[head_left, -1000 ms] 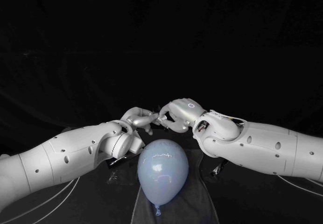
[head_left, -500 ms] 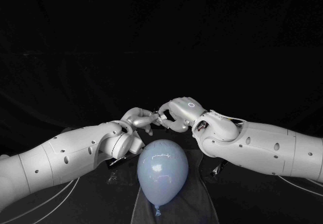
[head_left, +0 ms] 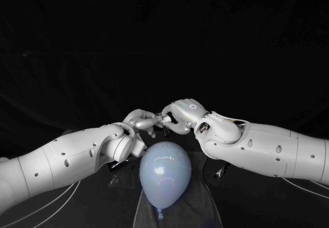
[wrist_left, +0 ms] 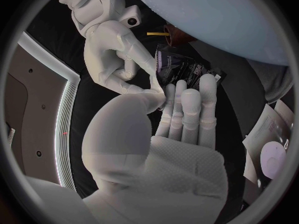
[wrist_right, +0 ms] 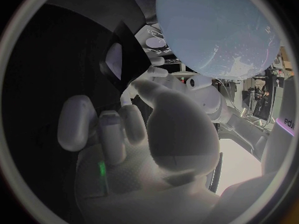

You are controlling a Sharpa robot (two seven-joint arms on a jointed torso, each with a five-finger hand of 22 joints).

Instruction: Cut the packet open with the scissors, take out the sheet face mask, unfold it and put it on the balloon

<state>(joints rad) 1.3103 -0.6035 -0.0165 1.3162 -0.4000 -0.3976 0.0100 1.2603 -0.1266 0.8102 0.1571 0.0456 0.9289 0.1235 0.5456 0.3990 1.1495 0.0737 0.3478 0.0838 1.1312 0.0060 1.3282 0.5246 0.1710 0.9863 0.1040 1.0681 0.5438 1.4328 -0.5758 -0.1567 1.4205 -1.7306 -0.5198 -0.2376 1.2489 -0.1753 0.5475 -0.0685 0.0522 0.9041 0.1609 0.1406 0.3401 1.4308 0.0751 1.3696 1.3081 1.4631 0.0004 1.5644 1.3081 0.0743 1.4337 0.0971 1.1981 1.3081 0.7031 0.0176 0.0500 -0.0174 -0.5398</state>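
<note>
just behind the far round end of the balloon [head_left: 164, 173], the two hands are meeting over the bench [head_left: 267, 209], and the dark packet [wrist_left: 177, 69] is sitting between them. the left hand [head_left: 142, 119] is pinching one edge of the packet between its thumb and its fingers [wrist_left: 187, 104], which are lying almost straight and close together. the right hand [head_left: 179, 116] is holding the other side, with its thumb and one finger closing on the packet while the rest are curling in. so the packet is lying right at the tips of both hands, and neither hand is nearer than the other. i cannot tell if the packet is cut open yet. the balloon is lying long-ways on a grey strip [head_left: 198, 204], with its knot pointing at the robot and its round end pointing at the hands. i am guessing the next move is getting the mask out, so one hand is going to have to let go and reach into the packet while the other is holding it steady.
</note>
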